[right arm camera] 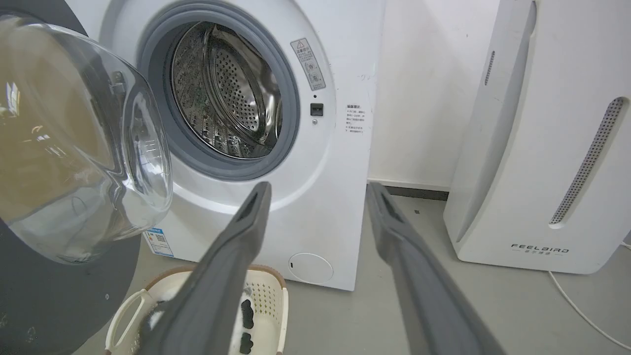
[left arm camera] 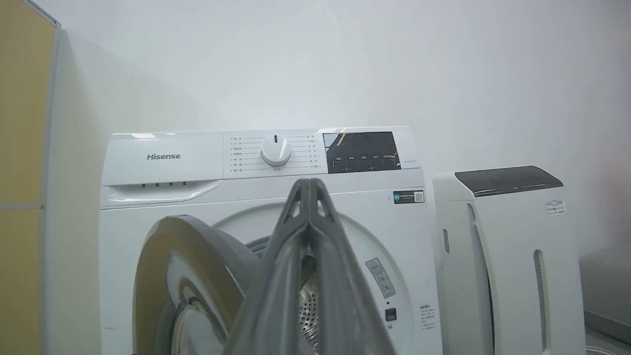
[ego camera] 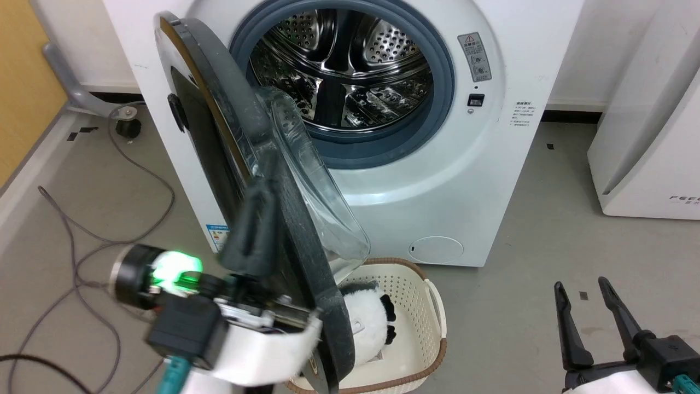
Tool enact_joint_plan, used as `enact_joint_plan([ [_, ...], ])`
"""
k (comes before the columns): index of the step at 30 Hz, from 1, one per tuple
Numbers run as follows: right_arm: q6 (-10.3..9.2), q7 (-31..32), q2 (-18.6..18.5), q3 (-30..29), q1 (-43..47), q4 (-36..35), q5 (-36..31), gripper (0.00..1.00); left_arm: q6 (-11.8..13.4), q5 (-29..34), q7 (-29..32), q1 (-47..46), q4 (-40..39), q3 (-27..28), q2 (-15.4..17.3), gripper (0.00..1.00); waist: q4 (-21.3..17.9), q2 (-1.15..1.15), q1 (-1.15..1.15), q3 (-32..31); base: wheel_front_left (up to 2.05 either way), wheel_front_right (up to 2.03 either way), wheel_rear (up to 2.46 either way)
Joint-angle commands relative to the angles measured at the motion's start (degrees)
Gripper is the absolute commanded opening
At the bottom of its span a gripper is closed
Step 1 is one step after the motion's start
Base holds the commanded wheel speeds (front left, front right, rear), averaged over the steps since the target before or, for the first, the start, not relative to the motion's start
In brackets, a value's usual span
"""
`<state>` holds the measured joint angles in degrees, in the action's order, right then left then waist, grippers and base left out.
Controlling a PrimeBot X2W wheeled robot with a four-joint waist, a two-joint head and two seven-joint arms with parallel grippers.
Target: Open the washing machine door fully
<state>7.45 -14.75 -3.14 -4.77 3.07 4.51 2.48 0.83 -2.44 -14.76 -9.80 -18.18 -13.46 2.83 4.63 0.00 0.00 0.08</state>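
Soft, even indoor light filled all three views, bright and without hard shadows; only a faint grey shade lay on the wall (left arm camera: 74,98) left of the washing machine (left arm camera: 162,187). The steel drum (ego camera: 350,71) threw sharp white glints, and the clear bowl of the washing machine door (right arm camera: 74,148) carried yellowish reflections. In the head view the left gripper (ego camera: 260,197) and its wrist were smeared with blur, and a green lamp (ego camera: 175,271) there bloomed into an overexposed patch. Close to the lenses, the fingers (left arm camera: 296,256) in the left wrist view and those of the right gripper (right arm camera: 318,190) looked soft. Upright edges leaned near the borders of the wrist views.
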Motion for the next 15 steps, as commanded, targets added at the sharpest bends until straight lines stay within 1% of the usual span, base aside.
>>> enact_joint_plan([
  [1,0.03,-0.25,0.26,0.09,0.91,-0.4,0.01,1.0,-0.54,0.7,-0.24,-0.74,-0.27,-1.72,0.07,0.0,0.05,0.0,0.0,-0.03,0.0,0.0,0.0],
  [5,0.03,-0.25,0.26,0.09,0.97,-0.88,0.15,1.0,-1.68,1.19,-0.24,-0.34,0.39,-6.54,0.06,0.0,0.06,0.0,0.0,-0.12,0.0,0.0,0.0],
  [10,0.03,-0.25,0.26,0.24,1.06,-1.24,0.29,1.0,-3.12,3.02,-0.24,0.67,2.88,-11.27,0.34,0.0,0.11,0.0,0.0,-0.37,0.0,0.0,0.0],
  [15,0.03,-0.25,0.26,0.27,1.35,-1.5,0.24,1.0,-3.7,4.05,-0.24,2.55,4.78,-14.95,1.05,0.0,0.24,0.0,0.0,-0.67,0.0,0.0,0.0],
])
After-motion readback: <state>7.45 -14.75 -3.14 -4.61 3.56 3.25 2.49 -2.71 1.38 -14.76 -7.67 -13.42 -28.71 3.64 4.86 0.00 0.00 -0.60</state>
